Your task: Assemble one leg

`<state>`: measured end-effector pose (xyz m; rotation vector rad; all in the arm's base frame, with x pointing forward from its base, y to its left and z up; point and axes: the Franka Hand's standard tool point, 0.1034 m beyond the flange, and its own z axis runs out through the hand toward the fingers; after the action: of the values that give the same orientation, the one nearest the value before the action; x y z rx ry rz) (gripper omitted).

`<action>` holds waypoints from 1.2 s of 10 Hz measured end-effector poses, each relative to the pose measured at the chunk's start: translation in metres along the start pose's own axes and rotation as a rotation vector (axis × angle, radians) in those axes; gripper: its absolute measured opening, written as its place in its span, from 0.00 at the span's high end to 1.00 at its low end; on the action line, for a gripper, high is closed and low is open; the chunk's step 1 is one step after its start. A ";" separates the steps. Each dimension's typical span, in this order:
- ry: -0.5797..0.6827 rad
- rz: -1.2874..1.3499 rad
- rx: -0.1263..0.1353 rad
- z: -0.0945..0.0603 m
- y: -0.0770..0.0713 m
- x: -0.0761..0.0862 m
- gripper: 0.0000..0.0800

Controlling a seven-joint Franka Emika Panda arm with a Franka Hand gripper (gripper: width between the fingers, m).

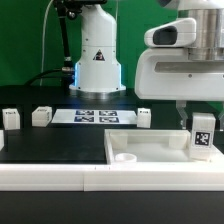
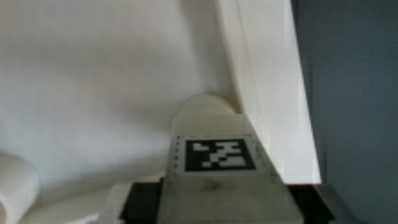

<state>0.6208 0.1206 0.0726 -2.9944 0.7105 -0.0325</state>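
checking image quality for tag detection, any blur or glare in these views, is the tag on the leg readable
Exterior view: evenly lit, low resolution, the leg held upright at the tool, its tag small but legible against the white panel. Wrist view: soft overall, the leg's tag sharpest, its pattern clear; the panel washes out to near-featureless white, edges blurred; a shadow falls along the ridge beside the leg.

Green backdrop (image 1: 30, 40) hanging behind scene. Black table (image 1: 60, 140) lying under even, bright light. White rail (image 1: 60, 178) running along near edge. Dark cables (image 1: 45, 75) trailing behind.
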 end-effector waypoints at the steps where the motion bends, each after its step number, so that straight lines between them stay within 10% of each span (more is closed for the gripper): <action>1: 0.007 0.104 0.014 0.002 0.001 0.000 0.64; 12: -0.028 0.975 0.064 0.001 -0.001 0.000 0.64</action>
<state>0.6211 0.1217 0.0715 -2.2605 1.9860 0.0343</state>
